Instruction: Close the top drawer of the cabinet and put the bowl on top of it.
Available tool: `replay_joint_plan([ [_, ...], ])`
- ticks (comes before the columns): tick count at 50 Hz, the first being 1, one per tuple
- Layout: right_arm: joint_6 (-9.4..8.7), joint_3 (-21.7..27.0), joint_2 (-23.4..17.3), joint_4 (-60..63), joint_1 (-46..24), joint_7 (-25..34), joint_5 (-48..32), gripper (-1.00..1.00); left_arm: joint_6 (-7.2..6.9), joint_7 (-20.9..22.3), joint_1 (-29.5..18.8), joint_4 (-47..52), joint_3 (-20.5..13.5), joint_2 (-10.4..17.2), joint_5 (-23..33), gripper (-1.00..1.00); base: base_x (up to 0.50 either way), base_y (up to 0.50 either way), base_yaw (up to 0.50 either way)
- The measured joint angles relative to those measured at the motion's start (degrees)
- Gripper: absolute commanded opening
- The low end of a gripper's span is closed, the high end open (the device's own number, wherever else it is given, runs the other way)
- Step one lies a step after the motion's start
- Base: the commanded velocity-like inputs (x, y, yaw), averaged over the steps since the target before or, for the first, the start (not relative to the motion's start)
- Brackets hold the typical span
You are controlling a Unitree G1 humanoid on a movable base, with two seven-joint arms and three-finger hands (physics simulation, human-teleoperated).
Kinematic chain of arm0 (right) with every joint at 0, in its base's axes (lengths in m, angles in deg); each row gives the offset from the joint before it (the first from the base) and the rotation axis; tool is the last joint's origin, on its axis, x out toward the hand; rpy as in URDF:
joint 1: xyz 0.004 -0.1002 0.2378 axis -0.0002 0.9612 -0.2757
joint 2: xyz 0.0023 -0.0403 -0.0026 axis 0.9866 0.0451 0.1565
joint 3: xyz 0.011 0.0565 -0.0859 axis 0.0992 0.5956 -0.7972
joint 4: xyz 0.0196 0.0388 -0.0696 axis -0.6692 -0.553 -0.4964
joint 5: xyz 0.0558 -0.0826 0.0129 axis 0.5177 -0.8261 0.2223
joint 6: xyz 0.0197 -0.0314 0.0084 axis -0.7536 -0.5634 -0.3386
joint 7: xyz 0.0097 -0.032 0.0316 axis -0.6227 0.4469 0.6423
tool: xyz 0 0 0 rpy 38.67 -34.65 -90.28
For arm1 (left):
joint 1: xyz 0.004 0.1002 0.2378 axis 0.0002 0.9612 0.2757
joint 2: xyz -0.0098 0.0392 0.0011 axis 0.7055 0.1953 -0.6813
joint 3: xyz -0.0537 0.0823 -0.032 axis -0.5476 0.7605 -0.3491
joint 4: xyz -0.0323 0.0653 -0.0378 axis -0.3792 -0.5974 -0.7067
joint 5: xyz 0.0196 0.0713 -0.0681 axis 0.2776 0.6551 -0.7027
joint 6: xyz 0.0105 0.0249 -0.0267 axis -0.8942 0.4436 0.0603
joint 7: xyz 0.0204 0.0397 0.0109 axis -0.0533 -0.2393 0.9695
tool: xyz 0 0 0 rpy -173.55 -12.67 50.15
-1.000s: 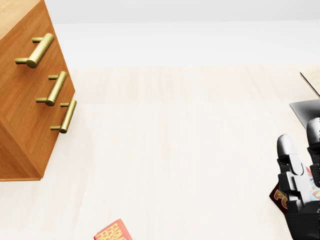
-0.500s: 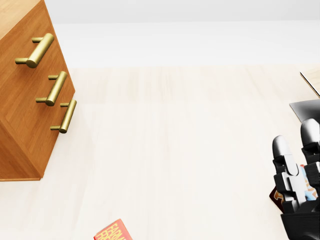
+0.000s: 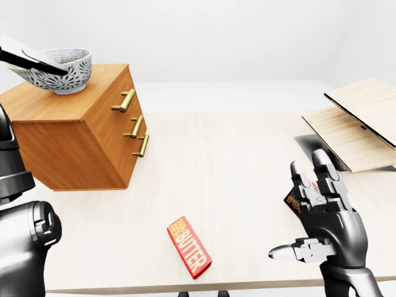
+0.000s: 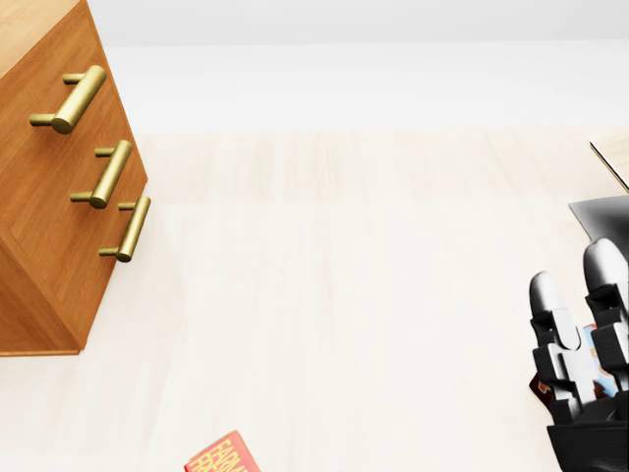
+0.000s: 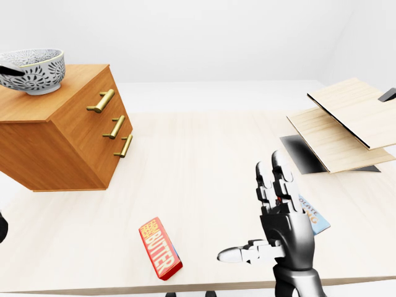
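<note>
Bowl point(image 3: 59, 69) sitting mouth-up atop the cabinet point(image 3: 74, 133).
Fingers of the right hand point(image 3: 322, 216) are standing spread at 5 o'clock; left hand point(image 3: 25, 59) grip is staying unclear.

A white, dark-patterned bowl point(image 3: 59, 73) is seen upright on top of the wooden cabinet point(image 3: 74, 145), at the upper left of the left-eye view. The brass-handled top drawer point(image 3: 119, 88) is shut flush.

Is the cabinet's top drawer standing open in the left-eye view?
No, the top drawer sits flush with the rest of the cabinet face, with no gap showing.
</note>
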Motion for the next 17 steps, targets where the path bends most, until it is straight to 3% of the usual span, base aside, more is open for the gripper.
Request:
replay_joint_plan([
  [17, 0.92, -0.8, -0.2, -0.5, 0.5, -0.2, -0.4, 1.0, 0.0, 6.6, 5.4, 18.2, -1.5, -3.6, -4.0, 1.0, 0.0, 0.0, 0.0],
])
